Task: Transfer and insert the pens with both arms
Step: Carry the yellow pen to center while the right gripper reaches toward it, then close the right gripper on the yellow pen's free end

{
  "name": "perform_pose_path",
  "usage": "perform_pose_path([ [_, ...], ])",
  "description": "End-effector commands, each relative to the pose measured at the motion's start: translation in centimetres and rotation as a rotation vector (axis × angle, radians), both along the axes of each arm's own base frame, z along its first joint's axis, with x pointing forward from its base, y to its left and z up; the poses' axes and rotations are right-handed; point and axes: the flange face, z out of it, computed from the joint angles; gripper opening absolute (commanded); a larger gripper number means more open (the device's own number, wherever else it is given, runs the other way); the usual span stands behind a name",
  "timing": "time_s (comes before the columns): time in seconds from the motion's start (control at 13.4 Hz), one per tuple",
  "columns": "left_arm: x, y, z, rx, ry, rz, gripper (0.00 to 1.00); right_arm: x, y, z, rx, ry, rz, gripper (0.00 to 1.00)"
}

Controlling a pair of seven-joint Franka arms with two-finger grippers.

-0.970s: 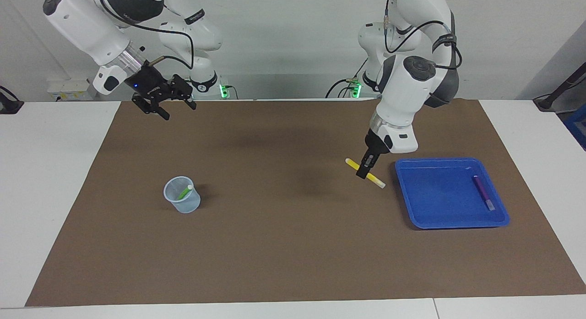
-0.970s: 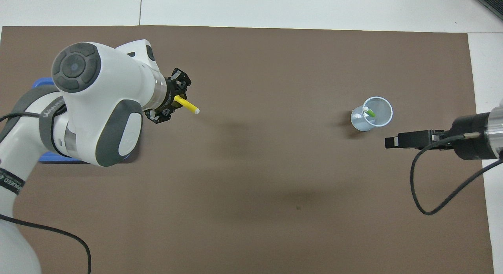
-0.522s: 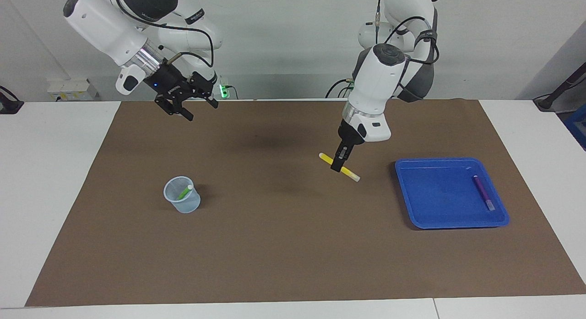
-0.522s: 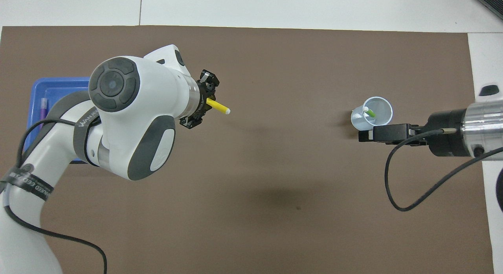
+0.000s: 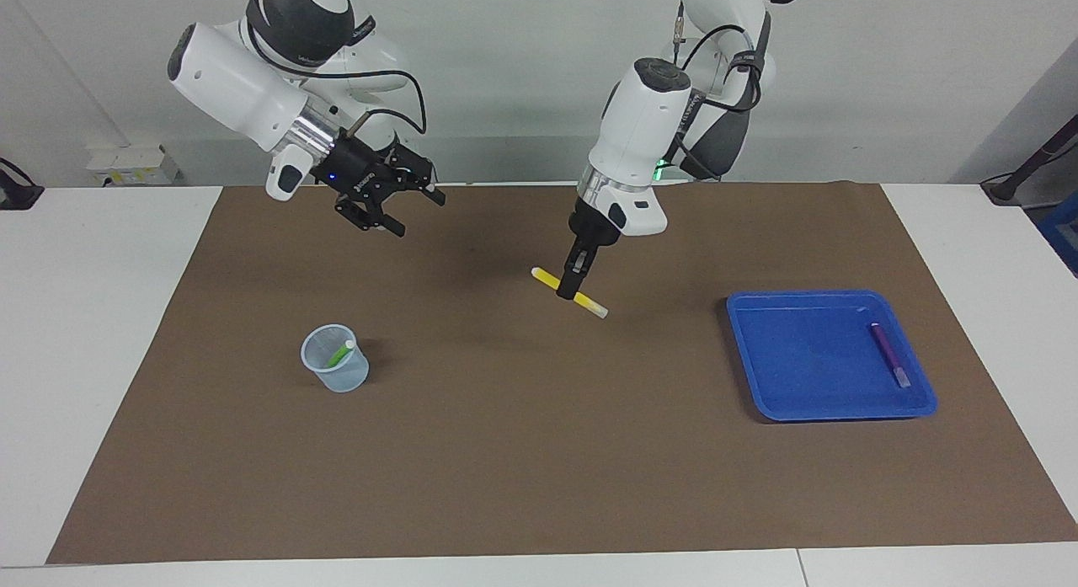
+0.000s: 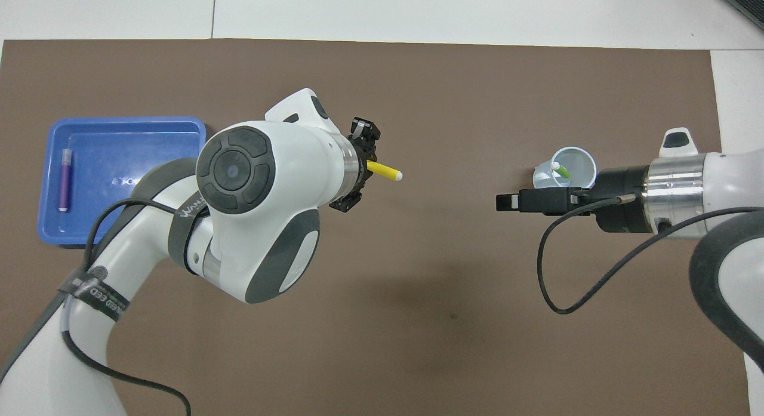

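My left gripper [image 5: 569, 293] is shut on the yellow pen [image 5: 593, 306], gripping it crosswise near its middle, up in the air over the brown mat between the tray and the cup. In the overhead view the yellow pen [image 6: 385, 170] sticks out of the left gripper [image 6: 359, 165] toward the right arm's end. My right gripper [image 5: 413, 211] hangs open and holds nothing, pointing toward the mat's middle; in the overhead view the right gripper [image 6: 508, 202] shows beside the cup. The green pen [image 5: 340, 353] [image 6: 561, 172] leans in the clear cup [image 5: 335, 370] [image 6: 544, 181]. The purple pen [image 5: 888, 355] [image 6: 64, 180] lies in the blue tray [image 5: 829, 413] [image 6: 131, 156].
A brown mat [image 5: 522, 452] covers most of the white table [image 5: 93, 317]. The tray sits toward the left arm's end, the cup toward the right arm's end. A black cable [image 6: 567, 284] loops from the right wrist.
The left arm has carried the yellow pen away from the tray toward the mat's middle. The right arm has swung toward the middle too, its gripper still open.
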Motion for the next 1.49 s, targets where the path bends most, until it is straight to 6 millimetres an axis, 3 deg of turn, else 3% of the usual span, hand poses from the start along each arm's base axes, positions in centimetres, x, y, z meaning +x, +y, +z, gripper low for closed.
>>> perform_pose_path([
  [0.0, -1.6, -2.7, 0.9, -0.047, 0.011, 0.025, 0.0, 0.6, 1.2, -0.9, 0.045, -0.053, 0.007, 1.0],
  [0.22, -3.0, -5.0, 1.4, -0.097, 0.0, 0.064, 0.0, 1.2, 2.3, -1.6, 0.049, -0.094, 0.006, 1.0],
  [0.52, -3.6, -6.0, 1.8, -0.134, -0.018, 0.079, 0.0, 1.5, 2.6, -2.7, 0.029, -0.144, 0.038, 1.0],
  [0.97, -3.8, -7.0, 1.9, -0.182, -0.037, 0.11, 0.0, 1.2, 4.6, -3.4, 0.011, -0.175, 0.049, 0.89],
  [1.19, -4.1, -7.4, 1.8, -0.183, -0.038, 0.101, 0.0, 1.2, 4.6, -3.4, 0.011, -0.175, 0.048, 0.82],
  [1.42, -4.1, -7.4, 1.7, -0.182, -0.037, 0.101, 0.0, 1.2, 4.7, -3.3, 0.011, -0.175, 0.047, 0.69],
])
